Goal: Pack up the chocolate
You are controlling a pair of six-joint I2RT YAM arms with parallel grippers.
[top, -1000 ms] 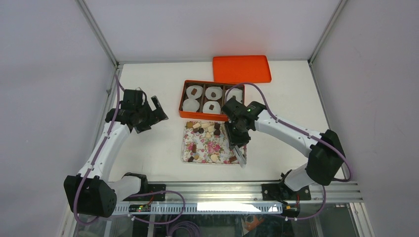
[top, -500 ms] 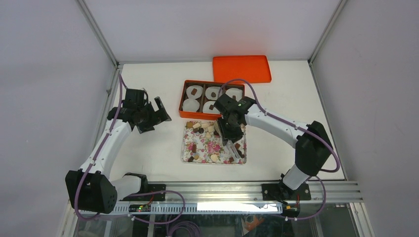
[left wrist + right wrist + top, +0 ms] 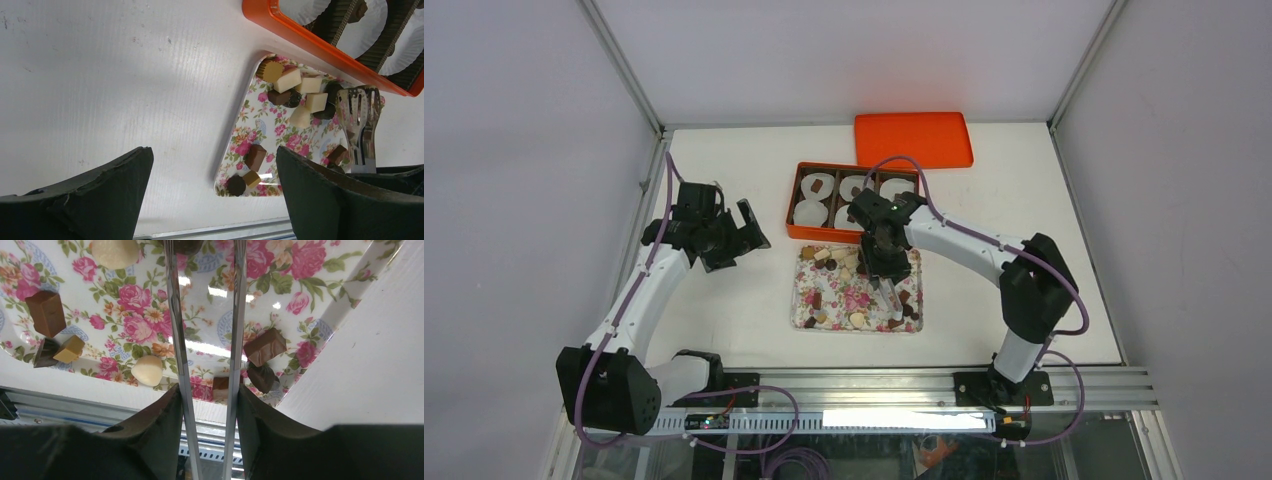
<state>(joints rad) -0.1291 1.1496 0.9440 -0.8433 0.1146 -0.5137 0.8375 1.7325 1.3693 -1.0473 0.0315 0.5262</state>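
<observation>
Small chocolate pieces [image 3: 816,299], dark brown, tan and cream, lie scattered on a flower-print tray [image 3: 849,296]. They also show in the left wrist view [image 3: 255,156] and the right wrist view [image 3: 46,312]. An orange box [image 3: 790,213] behind the tray holds white paper cups [image 3: 809,212]; some carry a dark piece [image 3: 821,184]. My right gripper [image 3: 886,272] is shut on metal tongs [image 3: 175,315] that reach over the tray's right part [image 3: 357,125]. A dark piece shows between the tong arms at the top edge; whether it is gripped is unclear. My left gripper [image 3: 742,225] is open and empty, left of the box.
The orange lid [image 3: 914,140] lies flat behind the box. The tray's near edge is close to the metal rail [image 3: 904,385] at the table front. Grey enclosure walls stand on the left, right and back.
My right gripper has moved left and farther back with the tongs, from the tray's right edge to over the tray. The left arm has barely shifted.
</observation>
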